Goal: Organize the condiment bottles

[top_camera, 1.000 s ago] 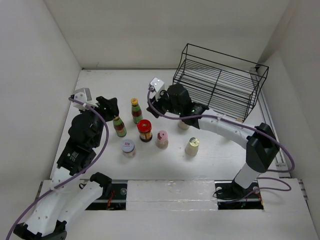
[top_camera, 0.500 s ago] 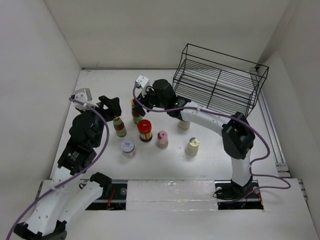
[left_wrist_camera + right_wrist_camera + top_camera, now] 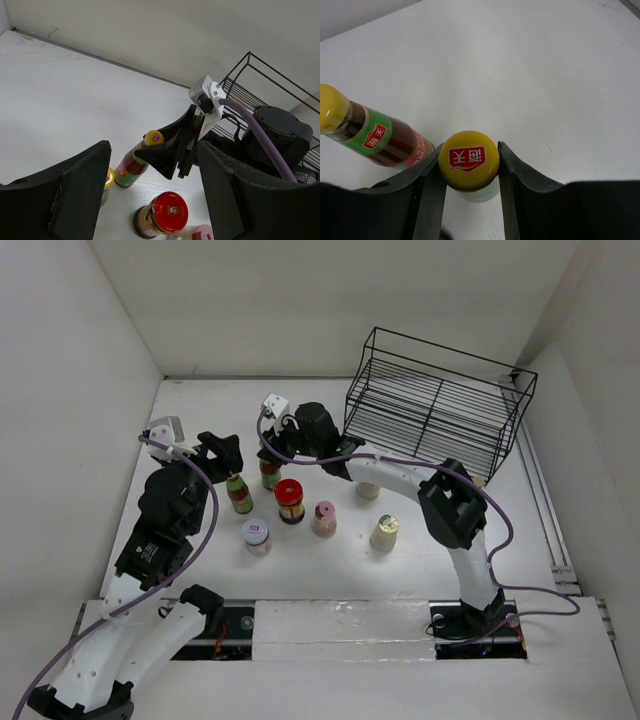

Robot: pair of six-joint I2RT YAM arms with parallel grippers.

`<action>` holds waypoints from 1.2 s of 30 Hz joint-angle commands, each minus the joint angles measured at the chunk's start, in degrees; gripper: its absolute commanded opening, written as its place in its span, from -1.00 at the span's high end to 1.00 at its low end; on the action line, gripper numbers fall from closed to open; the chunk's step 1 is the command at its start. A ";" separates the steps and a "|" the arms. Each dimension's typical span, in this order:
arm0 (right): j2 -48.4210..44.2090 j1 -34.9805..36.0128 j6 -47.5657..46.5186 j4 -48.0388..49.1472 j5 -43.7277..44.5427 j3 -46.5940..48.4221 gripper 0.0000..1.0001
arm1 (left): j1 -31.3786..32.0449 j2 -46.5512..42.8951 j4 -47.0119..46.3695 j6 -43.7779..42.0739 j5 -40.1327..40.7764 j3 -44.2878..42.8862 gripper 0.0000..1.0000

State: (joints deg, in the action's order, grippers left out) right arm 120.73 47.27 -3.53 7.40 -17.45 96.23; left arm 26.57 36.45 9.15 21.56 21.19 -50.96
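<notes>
My right gripper [image 3: 268, 447] is shut on the yellow cap of a slim dark sauce bottle [image 3: 469, 160], with both fingers touching the cap; the bottle stands upright on the table [image 3: 190, 410]. The second yellow-capped sauce bottle [image 3: 238, 492] stands just to its left and also shows in the right wrist view [image 3: 375, 135]. My left gripper [image 3: 222, 460] is open and empty above that second bottle. The red-lidded jar [image 3: 290, 500], pink shaker [image 3: 323, 518], white-lidded jar [image 3: 256, 535] and cream shaker [image 3: 384, 532] stand in front. Another pale shaker [image 3: 368, 489] is partly hidden under my right arm.
The black wire rack [image 3: 440, 405] stands at the back right. White walls close in the table on the left, back and right. My right arm stretches across the middle of the table, from the near right to the back left.
My right arm has swung left from near the rack to the rear yellow-capped bottle and its fingers now sit around the cap. The left arm has barely moved.
</notes>
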 commanded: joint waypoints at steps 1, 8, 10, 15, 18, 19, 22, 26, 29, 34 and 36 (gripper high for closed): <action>-2.06 0.28 2.64 10.87 -1.09 0.37 0.53 | 0.06 -0.59 -2.99 0.24 -0.36 0.77 -0.31; -14.09 -4.72 3.18 17.12 2.68 1.32 0.62 | 0.06 -1.11 -2.99 0.24 -0.36 0.77 -0.31; -16.04 -7.87 3.71 17.12 4.08 1.95 0.64 | 0.06 -1.64 -2.99 0.24 -0.36 0.77 -0.31; -18.77 -15.17 4.94 15.72 6.02 6.68 0.70 | 0.06 -2.25 -2.99 0.76 -0.98 0.77 -0.31; -18.77 -19.22 4.94 14.31 9.01 11.15 0.70 | 0.06 -2.26 -2.99 0.76 -0.98 0.77 -0.31; -17.38 -20.19 4.94 12.57 9.62 12.74 0.70 | 0.06 -2.26 -2.99 0.76 -1.50 0.77 -0.31; -14.39 -23.88 4.94 10.10 12.78 19.32 0.70 | 0.06 -2.26 -2.99 0.76 -2.03 0.77 -0.31; -9.29 -28.27 6.25 6.59 13.50 28.65 0.70 | 0.06 -1.64 -2.99 0.76 -2.03 0.77 -0.31; -5.35 -30.82 7.30 4.82 13.50 35.84 0.70 | 0.06 -1.64 -2.99 0.76 -2.03 0.77 -0.31; -0.50 -33.37 7.31 3.59 14.63 41.14 0.70 | 0.06 -1.11 -3.52 0.76 -2.03 0.77 -0.31; 0.81 -34.17 7.83 3.59 14.64 42.10 0.70 | 0.06 -1.11 -3.52 0.76 -2.03 0.77 -0.31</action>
State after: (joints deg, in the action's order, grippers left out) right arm 121.27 13.91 2.72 5.32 -3.66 132.77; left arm 26.57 35.27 8.80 21.98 19.64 -50.35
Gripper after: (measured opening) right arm 0.452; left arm 0.654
